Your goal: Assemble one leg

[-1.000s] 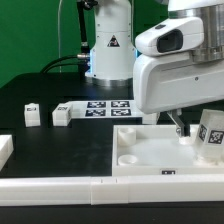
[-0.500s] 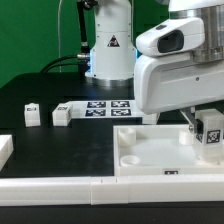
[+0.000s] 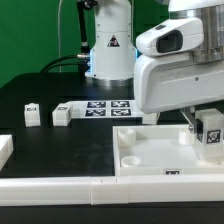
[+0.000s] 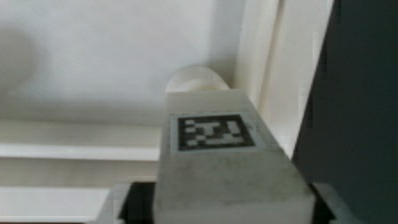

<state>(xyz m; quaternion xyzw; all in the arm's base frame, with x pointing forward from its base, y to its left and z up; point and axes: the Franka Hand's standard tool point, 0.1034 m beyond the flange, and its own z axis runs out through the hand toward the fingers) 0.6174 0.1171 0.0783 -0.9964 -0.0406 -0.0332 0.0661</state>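
Note:
My gripper point(image 3: 204, 122) is shut on a leg point(image 3: 211, 135), a small white post with a black-and-white tag. It holds the leg upright over the corner of the large white panel point(image 3: 150, 152) at the exterior view's right. In the wrist view the leg point(image 4: 217, 150) fills the middle between my two dark fingers point(image 4: 139, 203), its far end close to the panel's raised edge point(image 4: 267, 60). I cannot tell whether the leg touches the panel. Two more legs point(image 3: 32, 114) point(image 3: 62, 114) lie on the black table at the exterior view's left.
The marker board point(image 3: 108, 105) lies behind the panel by the robot base. Long white border strips point(image 3: 60, 186) run along the front edge. A white block point(image 3: 5, 150) sits at the exterior view's far left.
The held leg has gone from tilted to upright over the panel corner. It has stayed still over the last half second.

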